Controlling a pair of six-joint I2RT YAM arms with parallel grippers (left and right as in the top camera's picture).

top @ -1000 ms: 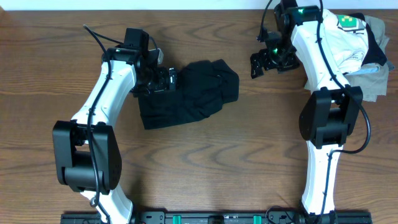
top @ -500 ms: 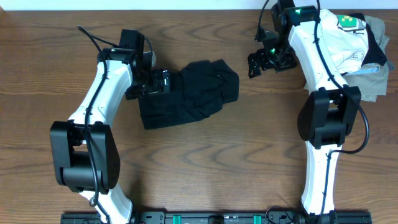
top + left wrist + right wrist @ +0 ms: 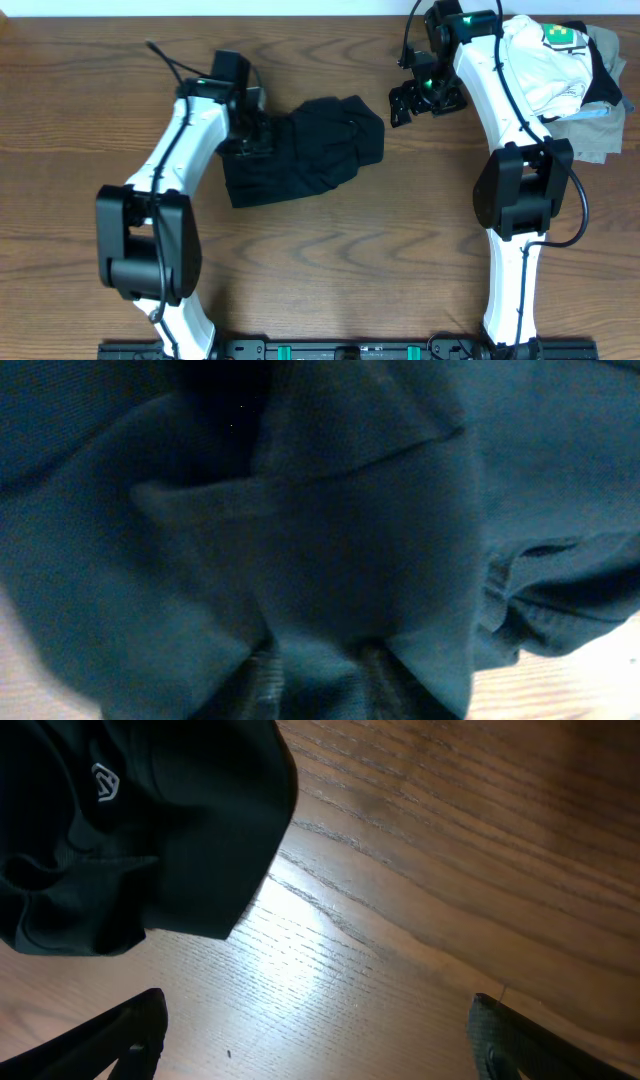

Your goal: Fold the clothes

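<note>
Overhead: black garment (image 3: 305, 148) lies bunched on the wooden table (image 3: 330, 260), left of centre. It is a rough rectangle with a thicker crumpled lump at its upper right.

Left gripper (image 3: 266, 135) sits at the garment's upper left edge, directly over the fabric. In the left wrist view dark cloth fills nearly the whole picture. The two fingers (image 3: 262, 688) show only as blurred dark shapes at the bottom. They stand close together with no cloth pinched between them yet. Reading: left gripper closing over the black garment.

Right gripper (image 3: 405, 100) hangs just beyond the garment's upper right corner, near it but apart. In the right wrist view the fingers stand wide apart at the bottom corners with bare wood between them, nothing held. The garment's edge shows at upper left there, with a small white logo (image 3: 104, 782) on it.

Far right of table: pile with a white garment with green patch (image 3: 550, 60) on a khaki-grey garment (image 3: 600, 135), well apart from the black one.
</note>
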